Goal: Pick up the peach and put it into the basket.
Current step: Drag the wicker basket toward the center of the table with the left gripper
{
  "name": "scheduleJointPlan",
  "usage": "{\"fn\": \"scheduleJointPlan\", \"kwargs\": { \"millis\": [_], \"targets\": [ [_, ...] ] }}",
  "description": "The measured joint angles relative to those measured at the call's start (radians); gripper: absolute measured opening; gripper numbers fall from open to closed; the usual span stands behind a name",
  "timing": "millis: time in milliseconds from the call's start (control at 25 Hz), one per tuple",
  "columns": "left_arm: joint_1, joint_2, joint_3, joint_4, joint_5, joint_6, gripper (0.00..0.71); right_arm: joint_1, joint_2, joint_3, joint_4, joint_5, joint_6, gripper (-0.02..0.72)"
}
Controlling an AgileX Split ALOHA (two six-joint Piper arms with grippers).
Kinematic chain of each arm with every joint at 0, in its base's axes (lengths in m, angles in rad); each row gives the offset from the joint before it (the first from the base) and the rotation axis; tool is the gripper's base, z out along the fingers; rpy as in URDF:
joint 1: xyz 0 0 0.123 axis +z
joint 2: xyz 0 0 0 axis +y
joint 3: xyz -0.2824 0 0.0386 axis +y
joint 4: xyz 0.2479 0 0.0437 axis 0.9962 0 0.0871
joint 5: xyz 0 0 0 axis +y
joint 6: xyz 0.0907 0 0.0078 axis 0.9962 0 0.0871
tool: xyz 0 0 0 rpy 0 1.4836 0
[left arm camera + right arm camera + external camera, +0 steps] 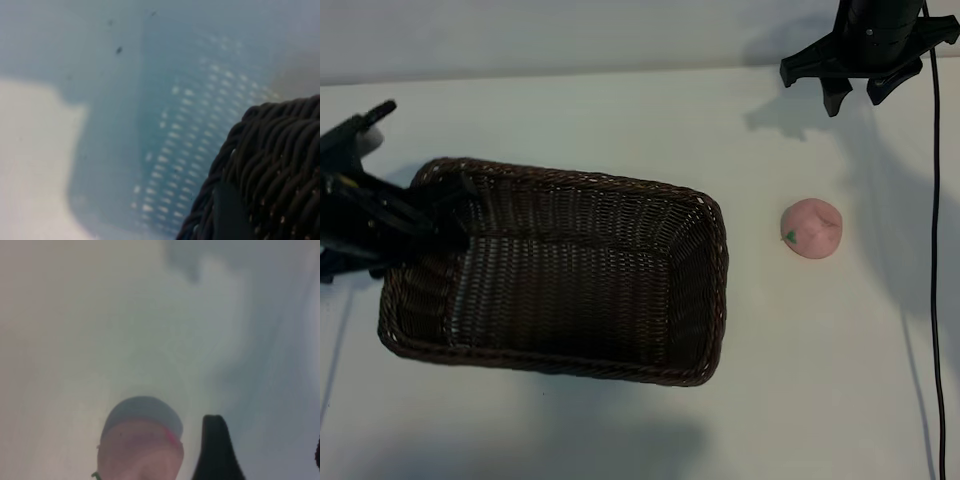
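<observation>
The peach (811, 229), small, pink and round with a green leaf mark, lies on the white table to the right of the basket (620, 365). The basket is dark-brown wicker, rectangular, and nothing lies in it. My right gripper (855, 100) hangs open over the far right of the table, beyond the peach and apart from it. In the right wrist view the peach (140, 450) sits beside one dark finger (215, 450), not between the two. My left gripper (445, 215) is shut on the basket's left end wall; one finger (230, 215) presses on the wicker (280, 150).
A black cable (935, 250) runs down the table's right side. The table's far edge meets a pale wall behind the right arm.
</observation>
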Motion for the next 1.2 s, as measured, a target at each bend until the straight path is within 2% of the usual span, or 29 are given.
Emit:
{"fn": "scheduleJointPlan", "kwargs": {
  "millis": [360, 640, 800, 1040, 1200],
  "targets": [
    [0.0, 0.011, -0.173, 0.004, 0.026, 0.005, 0.373, 0.0, 0.0, 0.0, 0.0, 0.0, -0.008, 0.467],
    [0.0, 0.135, -0.251, -0.032, 0.027, 0.006, 0.373, 0.0, 0.0, 0.0, 0.0, 0.0, -0.017, 0.465],
    [0.0, 0.224, -0.291, -0.09, 0.005, 0.024, 0.373, 0.0, 0.0, 0.0, 0.0, 0.0, -0.018, 0.465],
    [0.0, 0.316, -0.309, -0.278, -0.068, 0.129, 0.373, 0.0, 0.0, 0.0, 0.0, 0.0, -0.022, 0.465],
    [0.0, 0.378, -0.311, -0.36, -0.081, 0.204, 0.373, 0.0, 0.0, 0.0, 0.0, 0.001, -0.023, 0.465]
  ]
}}
